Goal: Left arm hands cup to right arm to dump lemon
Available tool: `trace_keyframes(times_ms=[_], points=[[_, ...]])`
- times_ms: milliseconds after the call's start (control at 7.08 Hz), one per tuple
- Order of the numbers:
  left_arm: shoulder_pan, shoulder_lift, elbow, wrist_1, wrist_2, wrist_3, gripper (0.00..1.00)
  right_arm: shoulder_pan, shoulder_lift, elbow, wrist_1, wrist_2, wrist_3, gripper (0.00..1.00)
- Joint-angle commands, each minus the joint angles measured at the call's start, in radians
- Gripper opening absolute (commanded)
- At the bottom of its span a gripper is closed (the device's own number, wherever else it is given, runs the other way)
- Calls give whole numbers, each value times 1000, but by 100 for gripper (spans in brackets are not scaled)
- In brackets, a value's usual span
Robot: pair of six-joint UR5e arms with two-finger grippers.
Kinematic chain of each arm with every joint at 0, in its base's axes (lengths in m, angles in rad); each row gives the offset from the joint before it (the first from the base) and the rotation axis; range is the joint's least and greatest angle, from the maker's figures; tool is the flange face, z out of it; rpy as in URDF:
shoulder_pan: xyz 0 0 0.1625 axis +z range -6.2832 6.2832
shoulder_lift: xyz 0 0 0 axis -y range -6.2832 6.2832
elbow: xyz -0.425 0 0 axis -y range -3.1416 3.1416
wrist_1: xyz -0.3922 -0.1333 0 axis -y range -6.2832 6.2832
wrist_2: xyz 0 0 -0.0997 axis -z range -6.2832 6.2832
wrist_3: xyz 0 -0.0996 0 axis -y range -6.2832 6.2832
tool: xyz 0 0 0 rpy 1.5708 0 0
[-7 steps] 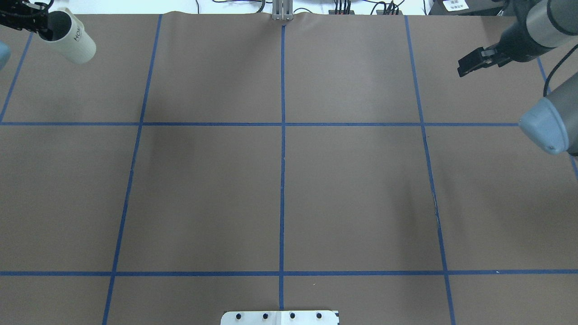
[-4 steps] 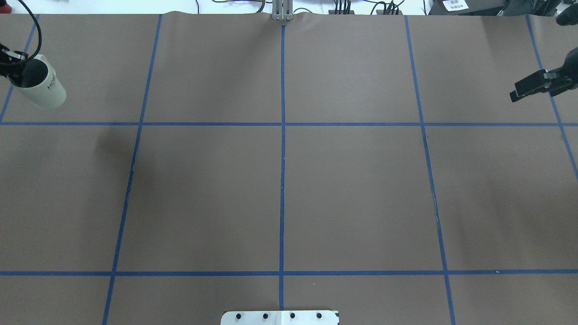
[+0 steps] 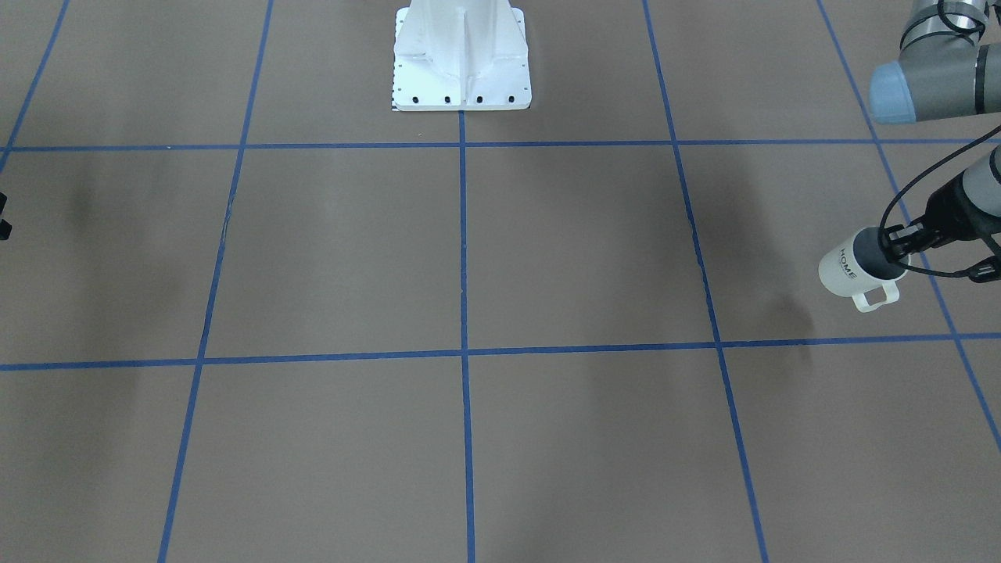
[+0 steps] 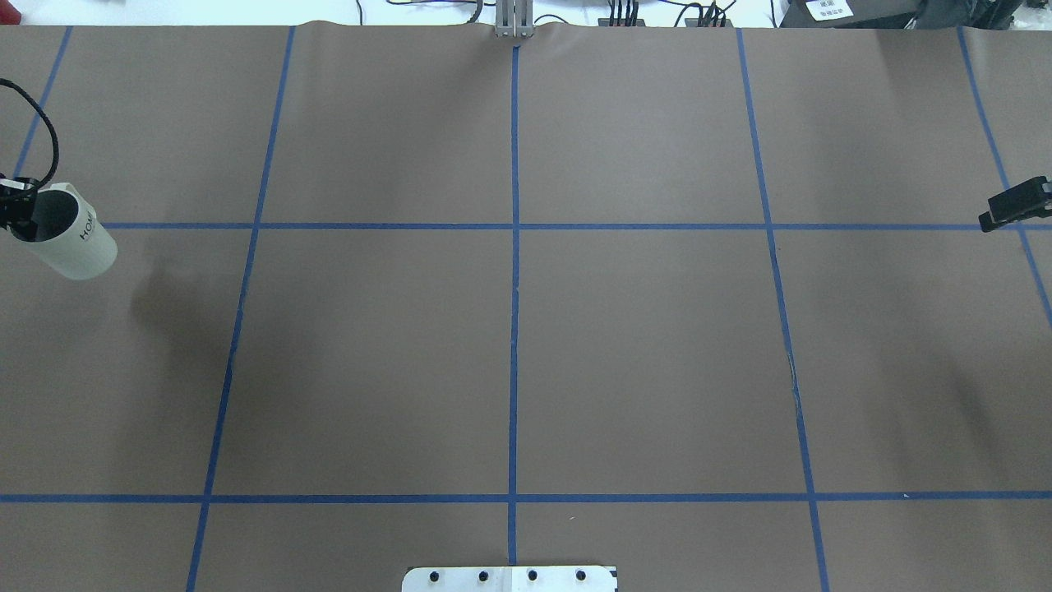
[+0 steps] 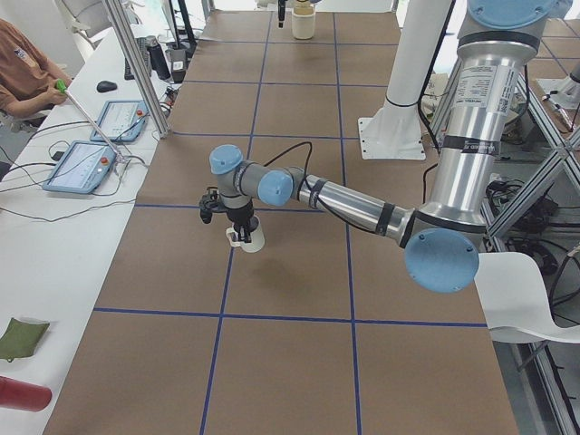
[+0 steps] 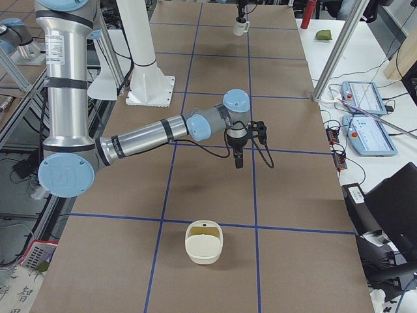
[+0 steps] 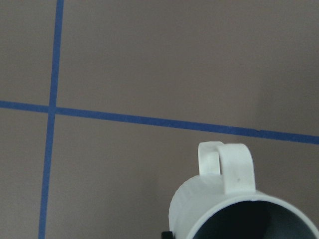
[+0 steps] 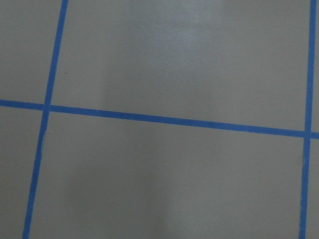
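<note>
The left hand point(image 3: 899, 244) holds the cup point(image 3: 843, 274) by its rim toward the left edge of the surface point(image 4: 641, 345). The right hand point(image 6: 238, 160), opening unclear, hangs well apart. Handover and dumping look pending.

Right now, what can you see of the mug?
The white mug, ceramic-looking, has a grey inside, a loop handle and dark HOME lettering. It hangs mouth-up, clear of the table near its left end, touched only by the left gripper, whose fingers pinch its rim. No contents show.
</note>
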Motion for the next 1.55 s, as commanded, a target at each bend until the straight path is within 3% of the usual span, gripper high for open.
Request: trace_keyframes(times_ms=[0,282,424,565,847,1129,1412], points=[[58,86,0,-132,-12,-71,0,2,-21,-6,9,-3,1,100],[72,103,5,-145,-13,-68,2,2,-27,3,9,11,0,100],[83,104,5,-146,-12,-59,59,2,-29,-4,9,15,-3,100],[85,114,0,-186,-12,-53,100,7,-30,-6,-1,52,-3,100],[82,167,-19,-303,-3,-52,100,59,-51,-6,-3,95,-14,100],[63,169,-61,-300,-10,-20,100,132,-76,-9,-14,115,-127,100],[-44,152,-50,-233,-9,214,100,224,-88,-47,-111,115,-356,100]])
